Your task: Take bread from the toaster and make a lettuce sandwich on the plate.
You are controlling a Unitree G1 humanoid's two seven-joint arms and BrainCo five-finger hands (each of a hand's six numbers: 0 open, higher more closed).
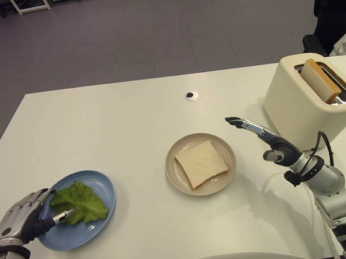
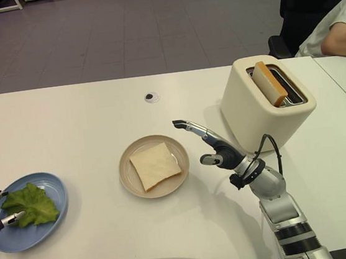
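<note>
Scene on a white rectangular table, seen from the robot's head. At the right side of the table stands a cream-coloured two-slot toaster. A slice of toasted bread with a brown crust stands upright in one slot and rises above the toaster's top. A black cable loops from the right hand's wrist.

Near the middle of the table lies a round beige plate. It carries one flat square slice of white bread, turned slightly askew. At the left lies a round blue plate with a crinkled green lettuce leaf resting on it.

The left hand sits at the near left rim of the blue plate and touches the leaf's edge. It does not have hold of the leaf.

The right hand is raised between the beige plate and the toaster, apart from both. Its fingers are stretched out straight toward the left, and it holds nothing.

A small round black-and-white disc is set in the table farther back, well apart from the plates.
</note>
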